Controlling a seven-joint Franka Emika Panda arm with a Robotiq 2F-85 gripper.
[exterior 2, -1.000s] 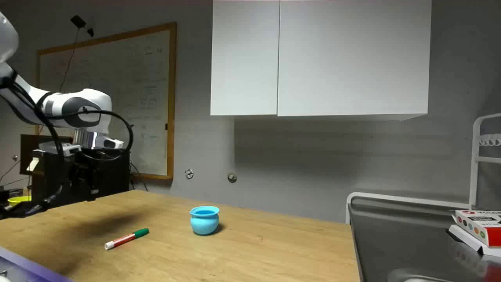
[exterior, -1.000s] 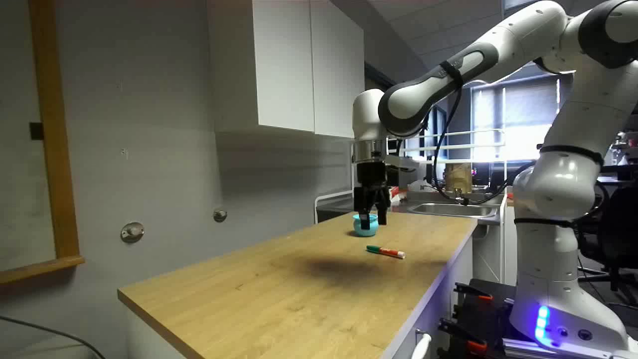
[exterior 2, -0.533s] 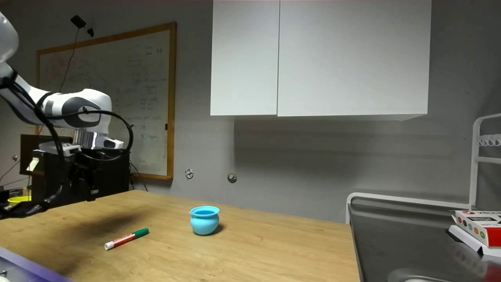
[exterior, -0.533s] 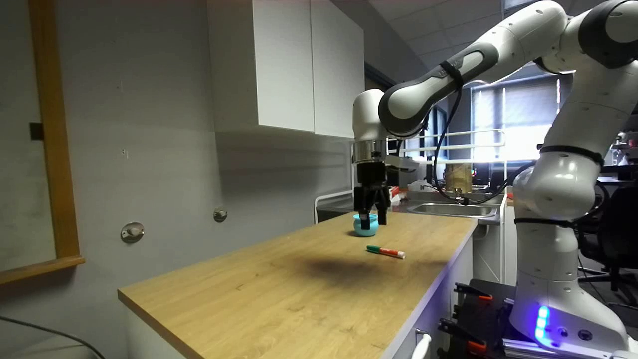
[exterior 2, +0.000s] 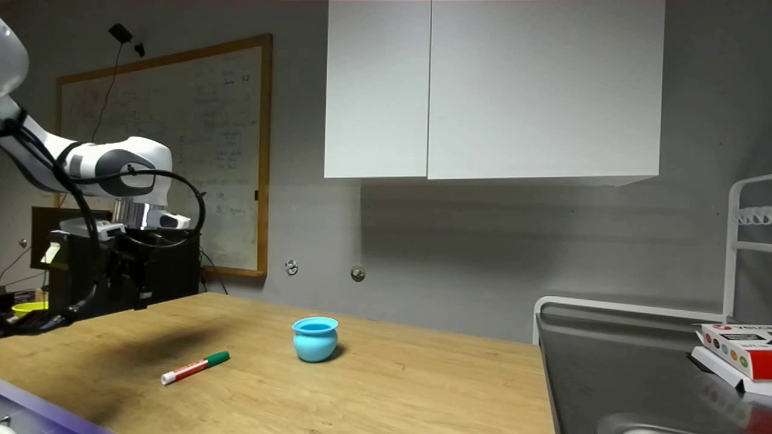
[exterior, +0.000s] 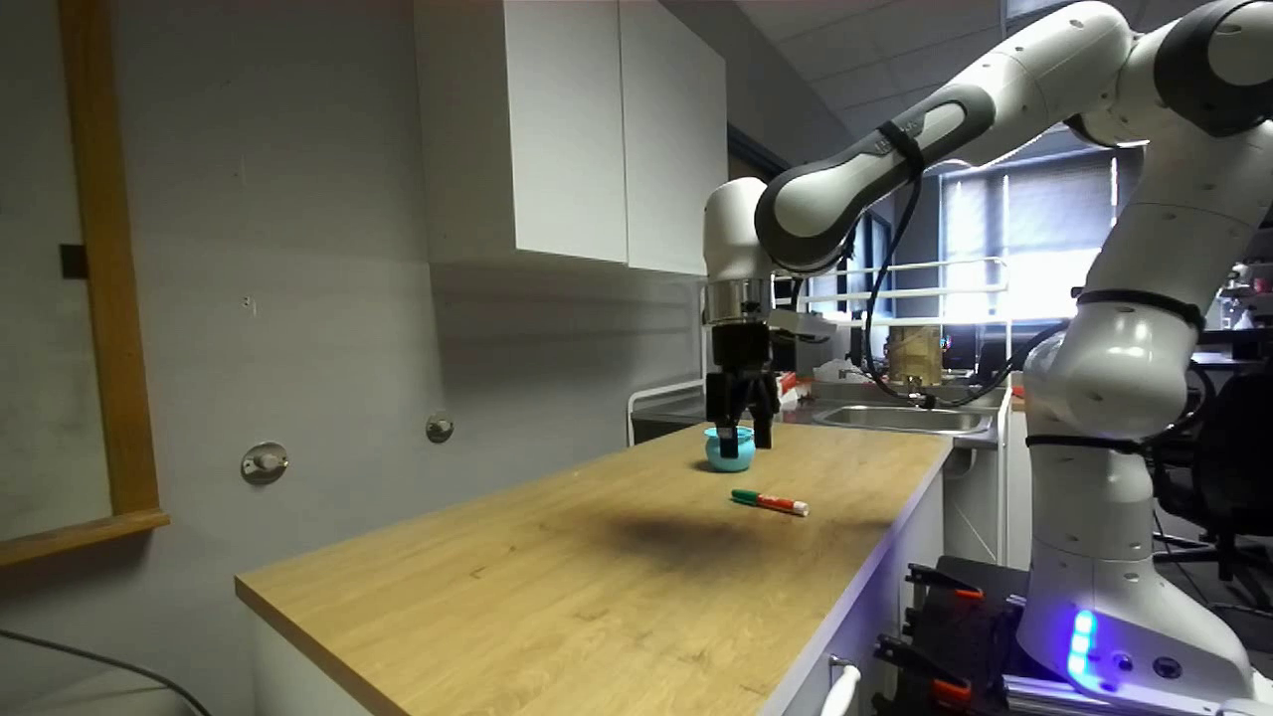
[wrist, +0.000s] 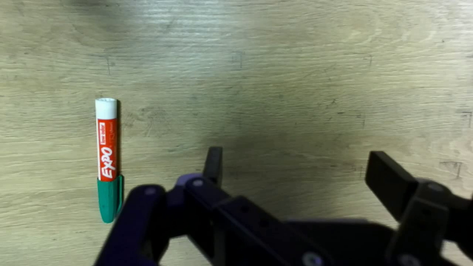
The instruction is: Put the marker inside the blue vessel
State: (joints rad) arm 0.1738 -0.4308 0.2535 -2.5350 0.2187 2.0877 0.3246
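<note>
Two flat white cabinet doors (exterior 2: 494,90) on the wall (exterior 2: 422,271), printed carton (exterior 2: 739,349) well off. My pincer (wrist: 295,162) spread wide over wood-grain worktop (exterior 2: 422,386).

The marker (wrist: 107,159) is laid flat on its side on the wooden counter (exterior 2: 422,386). Its barrel is coloured orange-red and printed with "EXPO" in white; one end is white, and the other is covered by a green cap with a clip. The blue vessel (exterior 2: 315,346) is stood upright on the same surface, its mouth turned up; its squat, rounded body is topped by a narrowed neck and a flared rim. The two are set apart, and the capped end is seen nearer the vessel than the white end.
</note>
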